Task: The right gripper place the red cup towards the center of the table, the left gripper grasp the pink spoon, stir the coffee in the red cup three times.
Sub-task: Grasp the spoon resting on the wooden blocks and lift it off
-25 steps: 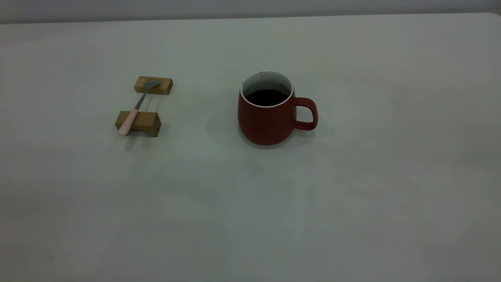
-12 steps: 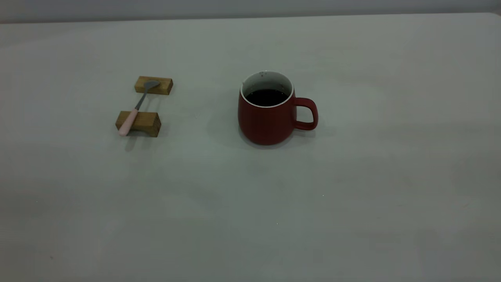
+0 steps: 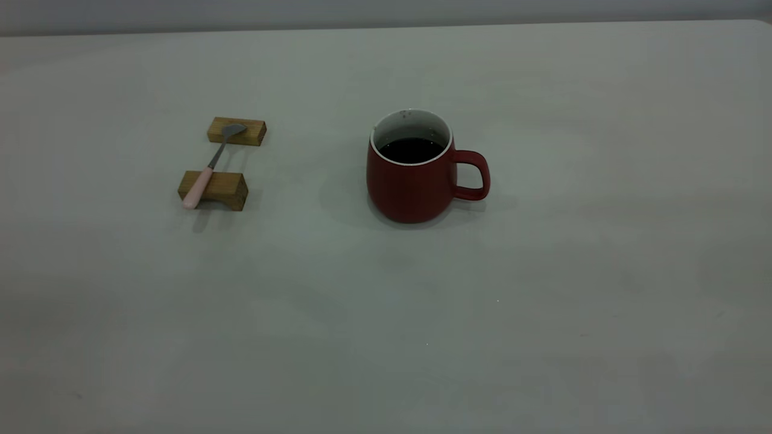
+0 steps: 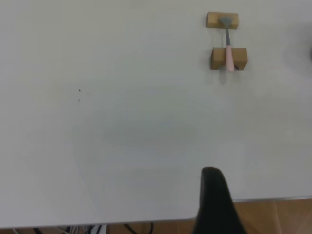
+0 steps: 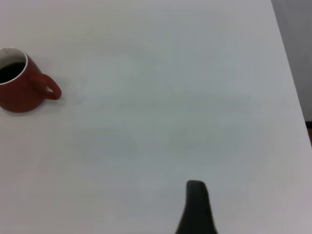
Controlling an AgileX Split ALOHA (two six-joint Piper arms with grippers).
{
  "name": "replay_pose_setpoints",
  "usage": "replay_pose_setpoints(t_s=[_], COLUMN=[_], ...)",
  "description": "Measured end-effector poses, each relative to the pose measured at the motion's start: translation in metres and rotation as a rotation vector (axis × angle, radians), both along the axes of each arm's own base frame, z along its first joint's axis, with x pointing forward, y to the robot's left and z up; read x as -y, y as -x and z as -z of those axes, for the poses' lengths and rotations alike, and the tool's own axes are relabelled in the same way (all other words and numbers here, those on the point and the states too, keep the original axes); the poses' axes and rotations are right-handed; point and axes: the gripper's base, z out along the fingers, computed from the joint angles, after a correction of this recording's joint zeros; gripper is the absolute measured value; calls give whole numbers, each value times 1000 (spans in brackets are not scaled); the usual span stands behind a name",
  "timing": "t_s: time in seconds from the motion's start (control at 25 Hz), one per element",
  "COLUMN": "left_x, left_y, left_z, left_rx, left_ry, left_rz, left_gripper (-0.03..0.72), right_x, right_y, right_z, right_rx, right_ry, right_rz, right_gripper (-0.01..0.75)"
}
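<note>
1. Honestly, nothing on the table (image 3: 543,289) had changed over the last second. The red cup (image 3: 411,175) sat in the same spot, roughly mid-table, handle pointing toward the right arm's side, with the coffee (image 3: 411,149) dark and flat inside.
2. The pink spoon (image 3: 208,167) hadn't budged either. It lay bridged across two wooden blocks (image 3: 214,188), bowl on the far block, pink handle end poking past the near one, well apart from the cup on the left arm's side.
3. Neither arm showed up in the exterior view. The left gripper (image 4: 214,202) only appeared as one dark finger at the edge of its own wrist view, back near the table's edge and far from the spoon. Couldn't tell if it was wide or narrow.
4. Same deal for the right gripper (image 5: 196,207): one dark finger visible, well away from the cup, nothing held as far as I could see, spread unknown.
5. My read: the task hadn't really started. The cup already looked fairly central, so the placing step might need only a small nudge, then the left arm would go for the spoon handle.
</note>
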Motion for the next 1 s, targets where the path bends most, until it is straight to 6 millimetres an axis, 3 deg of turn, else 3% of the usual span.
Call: replay_pose_setpoints(t_s=[0.76,0.88,1.0], left_x=[-1,-2,-3], left_y=[-1,-11,-39], left_z=[0,-8,-24], left_rx=[-4,-42,-112], left_ry=[10,3,-7], left_rz=[-20,-34,-47], left_gripper=[550,550,566], right_x=[0,0,0], right_y=[0,0,0], right_z=[0,0,0], right_rx=[0,0,0], right_ry=[-1,-1,-1], right_rz=[0,0,0], right_gripper=[249,224,222])
